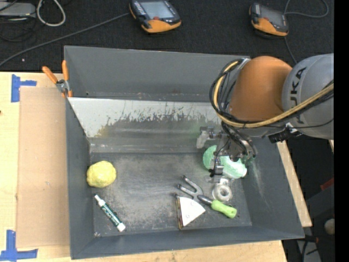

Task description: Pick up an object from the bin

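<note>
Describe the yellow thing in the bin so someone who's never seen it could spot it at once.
Look at the left wall of the grey bin. On the floor beside it lies a lumpy yellow ball. Its close neighbour is a thin white-and-green marker; nothing else there is round and yellow.

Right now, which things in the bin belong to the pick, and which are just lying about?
In the job: pincer, over the pale green rounded thing at the view's right of the grey bin.
Lying about: yellow lump, left; white marker, front left; white triangular piece; green-handled tool; small white ring.
</note>
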### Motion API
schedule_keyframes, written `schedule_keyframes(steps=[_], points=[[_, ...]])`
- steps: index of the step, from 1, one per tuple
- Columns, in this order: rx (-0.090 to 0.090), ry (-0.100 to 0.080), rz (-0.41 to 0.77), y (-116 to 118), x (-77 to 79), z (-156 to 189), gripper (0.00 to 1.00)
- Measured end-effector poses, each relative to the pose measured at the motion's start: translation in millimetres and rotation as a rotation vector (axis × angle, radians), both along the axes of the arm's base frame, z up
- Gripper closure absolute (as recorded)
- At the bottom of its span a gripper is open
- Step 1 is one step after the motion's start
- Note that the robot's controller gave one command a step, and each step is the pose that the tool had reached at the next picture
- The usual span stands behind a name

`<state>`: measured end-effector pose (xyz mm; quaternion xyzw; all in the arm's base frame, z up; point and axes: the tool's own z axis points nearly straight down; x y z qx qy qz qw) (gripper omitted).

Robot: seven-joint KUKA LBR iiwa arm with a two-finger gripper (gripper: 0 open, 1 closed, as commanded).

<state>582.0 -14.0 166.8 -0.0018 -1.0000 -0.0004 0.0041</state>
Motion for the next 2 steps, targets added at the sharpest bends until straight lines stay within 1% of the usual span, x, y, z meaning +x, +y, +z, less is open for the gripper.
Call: schedule_keyframes(steps=[1,2], points=[[0.0,-0.007,0.0,0,1.8,4,0.0],[0.001,-0.008,0.077,-31,15.6,-3,0.0]])
